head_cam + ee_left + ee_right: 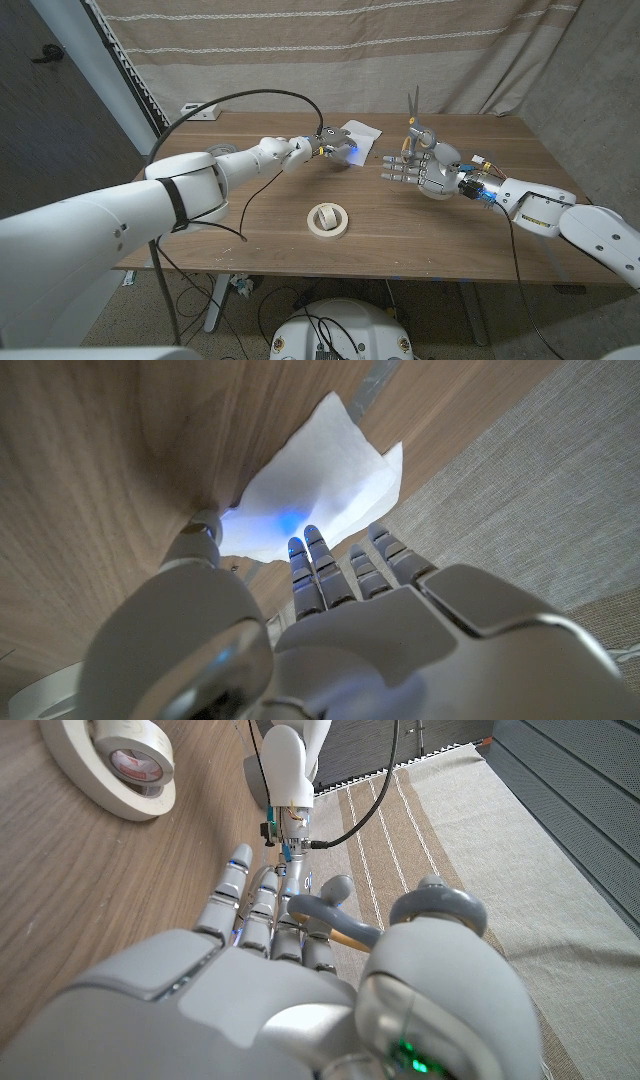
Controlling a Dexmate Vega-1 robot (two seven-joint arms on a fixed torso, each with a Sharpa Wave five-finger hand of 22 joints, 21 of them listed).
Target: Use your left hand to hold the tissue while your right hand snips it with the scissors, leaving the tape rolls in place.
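A white tissue point(360, 134) point(312, 478) lies on the wooden table point(240, 230) near its far edge. My left hand point(324, 148) point(330, 610) reaches out to the tissue's near edge; its fingertips point(303, 548) touch the sheet, with the thumb point(205, 525) apart beside its corner, and the tissue looks flat. To the right, my right hand point(420, 168) point(300, 980) grips grey-handled scissors point(413, 112) point(338, 910) upright above the table, blades pointing up, a short way from the tissue.
A roll of cream tape point(328, 220) point(112, 762) lies mid-table, nearer than both hands. A small white object point(200, 110) sits at the table's far left corner. A black cable point(250, 95) arcs over my left arm. A striped curtain point(330, 50) hangs behind.
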